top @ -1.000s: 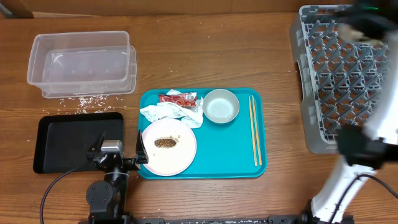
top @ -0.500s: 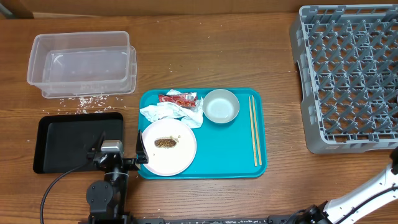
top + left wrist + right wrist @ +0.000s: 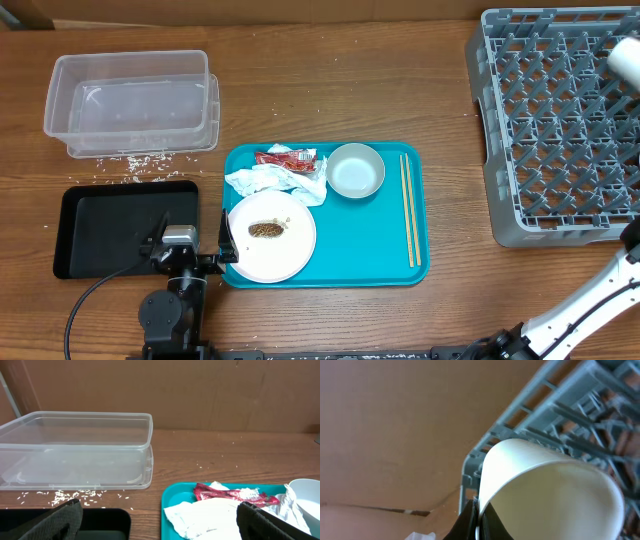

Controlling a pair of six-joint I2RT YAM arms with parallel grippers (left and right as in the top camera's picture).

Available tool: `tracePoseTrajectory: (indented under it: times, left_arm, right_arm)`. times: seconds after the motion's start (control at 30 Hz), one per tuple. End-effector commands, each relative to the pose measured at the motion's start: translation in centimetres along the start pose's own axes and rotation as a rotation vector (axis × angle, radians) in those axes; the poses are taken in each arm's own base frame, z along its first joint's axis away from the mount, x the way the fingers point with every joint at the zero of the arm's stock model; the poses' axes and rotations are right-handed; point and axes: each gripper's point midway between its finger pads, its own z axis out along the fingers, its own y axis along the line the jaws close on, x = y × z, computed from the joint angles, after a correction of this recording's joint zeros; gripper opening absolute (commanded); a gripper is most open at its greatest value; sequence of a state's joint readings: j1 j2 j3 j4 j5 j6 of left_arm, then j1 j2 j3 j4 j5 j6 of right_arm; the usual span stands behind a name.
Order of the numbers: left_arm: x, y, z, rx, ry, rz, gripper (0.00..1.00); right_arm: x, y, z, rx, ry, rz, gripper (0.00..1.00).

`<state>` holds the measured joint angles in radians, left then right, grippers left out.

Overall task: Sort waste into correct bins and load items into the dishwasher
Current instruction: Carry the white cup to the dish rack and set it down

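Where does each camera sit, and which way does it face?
Overhead: above the table, facing down on clear tub, turquoise tray, dish rack; both arms show.
Left wrist: low, facing the tub and napkin; its open fingers show.
Right wrist: tilted, close on white cup and rack; its fingers pinch the rim.
Shared: overhead and left wrist both show the tub.

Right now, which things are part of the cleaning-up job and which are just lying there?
For the job: napkin, red wrapper, food scrap, plate, bowl, chopsticks, cup held by the right pincer, clear tub, black tray, dish rack.

Just lying about: turquoise tray, table, black cable.
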<state>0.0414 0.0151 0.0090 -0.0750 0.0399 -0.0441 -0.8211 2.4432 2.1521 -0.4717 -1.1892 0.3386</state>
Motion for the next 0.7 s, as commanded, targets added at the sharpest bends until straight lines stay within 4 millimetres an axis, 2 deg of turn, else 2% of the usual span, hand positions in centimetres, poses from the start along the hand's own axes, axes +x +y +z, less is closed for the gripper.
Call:
tracePoseTrajectory:
  times: [0.0,0.1,0.2,0.27,0.37,0.47,0.57,0.67]
  left_arm:
    - [0.0,0.2,0.0,-0.011,-0.005,0.022,1.00]
    - [0.0,0.2,0.0,-0.011,-0.005,0.022,1.00]
    - [0.0,0.2,0.0,-0.011,-0.005,0.022,1.00]
    - [0.0,0.2,0.0,-0.011,-0.005,0.022,1.00]
    - [0.0,0.2,0.0,-0.011,-0.005,0.022,1.00]
    - [0.0,0.2,0.0,-0.011,-0.005,0.022,1.00]
    - [0.0,0.2,0.0,-0.011,-0.004,0.021,1.00]
    - [0.0,0.2,0.0,-0.011,-0.005,0.022,1.00]
  right_arm:
    - [1.6,-4.9,0.3,0.065,0.008,0.140,0.04]
    - [2.7,-6.8,0.5,0.069,0.025,0.193,0.04]
    - [3.3,-7.0,0.7,0.028,0.045,0.209,0.04]
    - [3.4,-6.3,0.7,-0.012,0.055,0.201,0.04]
    - [3.1,-3.5,0.7,-0.159,0.089,0.151,0.04]
    - [2.7,-1.9,1.1,-0.219,0.111,0.172,0.04]
    - [2.6,-1.4,1.7,-0.226,0.118,0.166,0.04]
    - [2.6,-2.3,2.4,-0.175,0.101,0.195,0.04]
